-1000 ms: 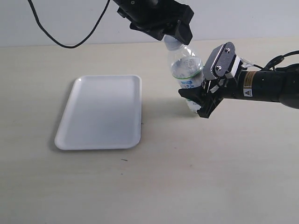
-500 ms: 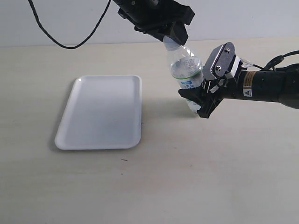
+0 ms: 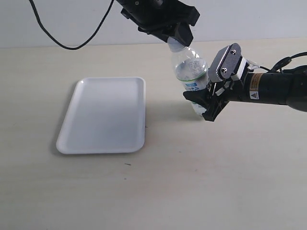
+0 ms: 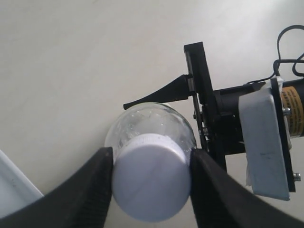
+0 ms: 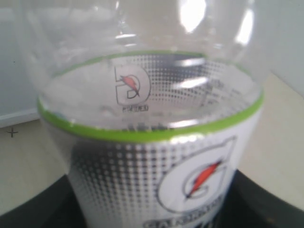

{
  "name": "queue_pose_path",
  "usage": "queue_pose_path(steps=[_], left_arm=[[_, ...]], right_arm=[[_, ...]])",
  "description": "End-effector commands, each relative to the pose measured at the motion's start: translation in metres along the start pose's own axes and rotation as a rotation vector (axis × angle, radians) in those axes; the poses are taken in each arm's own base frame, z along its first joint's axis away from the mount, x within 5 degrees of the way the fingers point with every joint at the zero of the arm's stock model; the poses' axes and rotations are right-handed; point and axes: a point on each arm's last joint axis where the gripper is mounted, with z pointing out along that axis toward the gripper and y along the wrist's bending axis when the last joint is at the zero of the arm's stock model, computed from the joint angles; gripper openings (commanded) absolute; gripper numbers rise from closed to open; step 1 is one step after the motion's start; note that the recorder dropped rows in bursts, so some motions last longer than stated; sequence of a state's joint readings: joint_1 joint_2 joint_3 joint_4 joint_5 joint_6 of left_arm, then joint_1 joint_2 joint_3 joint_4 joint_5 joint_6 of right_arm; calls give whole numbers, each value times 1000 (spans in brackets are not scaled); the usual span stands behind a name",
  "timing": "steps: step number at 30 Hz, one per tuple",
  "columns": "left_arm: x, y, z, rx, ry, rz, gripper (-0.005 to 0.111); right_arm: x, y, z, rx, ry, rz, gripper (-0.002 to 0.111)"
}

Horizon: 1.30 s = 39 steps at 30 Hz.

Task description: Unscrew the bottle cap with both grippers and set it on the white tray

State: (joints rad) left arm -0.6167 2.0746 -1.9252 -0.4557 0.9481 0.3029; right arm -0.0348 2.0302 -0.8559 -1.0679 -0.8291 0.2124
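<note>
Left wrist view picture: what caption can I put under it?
Left gripper pinching the bottle cap, right gripper holding the bottle.

Bright, even light all over.
The white tray (image 3: 103, 115) has a thin soft shadow. The bottle (image 5: 152, 142) is very close, blurry, with white shiny spots on top.

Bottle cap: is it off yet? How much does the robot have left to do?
Not off yet. Done: the right gripper holds the tilted bottle low down, and the left gripper is shut on the bottle cap, a finger on each side. In hand: the unscrewing, since the cap sits on the neck. Left: twist it free and carry it to the white tray, which has nothing on it.
</note>
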Motion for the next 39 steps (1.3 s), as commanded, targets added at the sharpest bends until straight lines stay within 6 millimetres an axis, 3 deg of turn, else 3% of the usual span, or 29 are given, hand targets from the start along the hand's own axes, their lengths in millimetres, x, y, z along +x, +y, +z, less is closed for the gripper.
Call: queue_pose_path(steps=[1, 10, 19, 22, 30, 39], left_arm=[[-2, 0, -5, -26, -9, 36, 0], [-2, 0, -5, -25, -4, 19, 0], [-1, -1, -5, -16, -1, -401, 0], [-7, -7, -14, 17, -29, -497, 0], [-16, -16, -33, 49, -67, -493, 0], [-12, -13, -27, 36, -31, -431, 0]], right_arm=[[-5, 0, -1, 3, -43, 8, 0], [-5, 0, -1, 3, -43, 6, 0], [-8, 0, -1, -3, -73, -6, 0], [-8, 0, -1, -3, -73, -6, 0], [-9, 1, -1, -7, -90, -2, 0], [-12, 1, -1, -14, -118, 25, 0]])
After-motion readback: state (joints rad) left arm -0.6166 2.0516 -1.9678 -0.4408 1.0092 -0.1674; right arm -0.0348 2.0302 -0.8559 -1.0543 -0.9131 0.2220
